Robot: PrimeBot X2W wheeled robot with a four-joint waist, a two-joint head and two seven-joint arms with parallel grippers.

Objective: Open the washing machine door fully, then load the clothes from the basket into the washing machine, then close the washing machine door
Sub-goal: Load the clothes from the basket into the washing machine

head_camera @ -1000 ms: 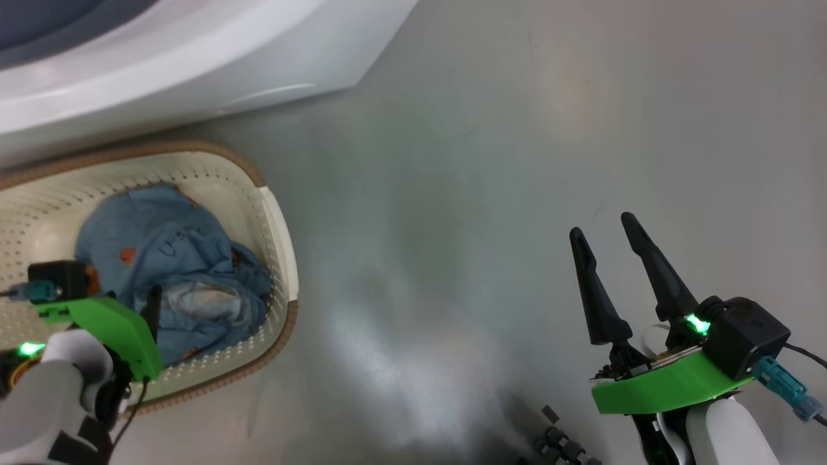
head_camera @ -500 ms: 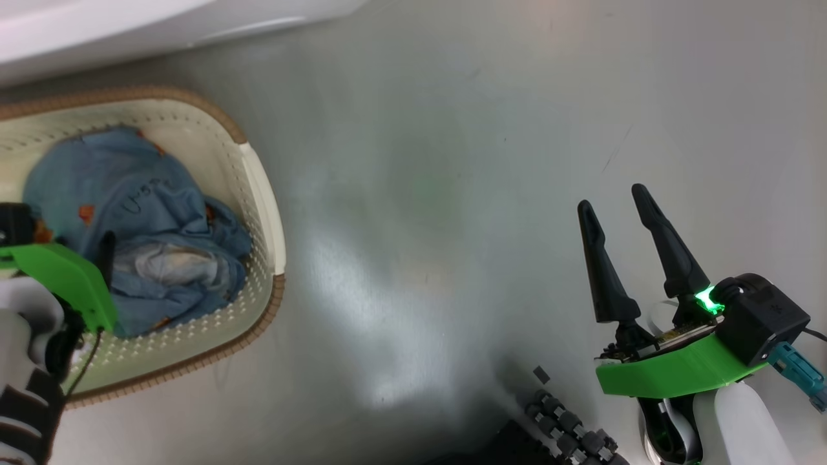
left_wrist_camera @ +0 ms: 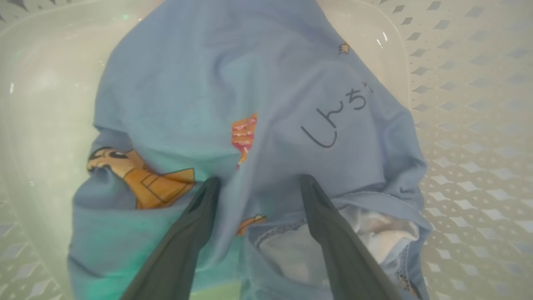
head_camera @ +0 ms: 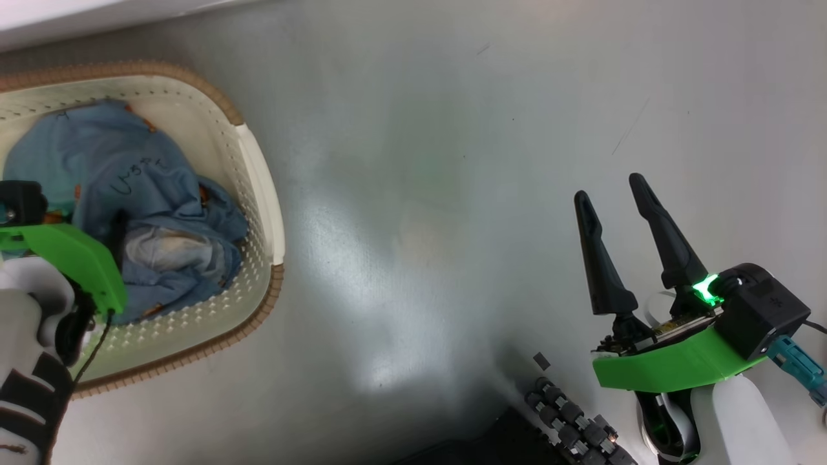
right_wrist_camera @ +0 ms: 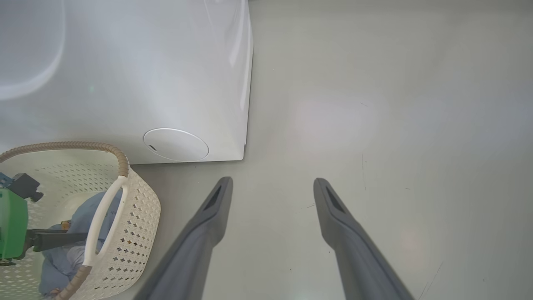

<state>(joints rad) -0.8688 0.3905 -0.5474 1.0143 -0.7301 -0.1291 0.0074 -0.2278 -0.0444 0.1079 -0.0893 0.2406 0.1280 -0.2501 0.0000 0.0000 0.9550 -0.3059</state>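
Clothes [left_wrist_camera: 266, 83] lay as before in the basket [head_camera: 258, 174]; the left gripper [left_wrist_camera: 259, 181] still hung over them, jaws spread, and the right gripper [head_camera: 609, 187], also spread, stood well apart from the basket.

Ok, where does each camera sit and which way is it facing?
Head view: on the head, looking down at floor and basket; left forearm, right gripper show.
Left wrist view: over the basket, looking along the open left gripper onto the clothes.
Right wrist view: over floor, facing the washing machine; open right gripper.
Shared: all show the basket.
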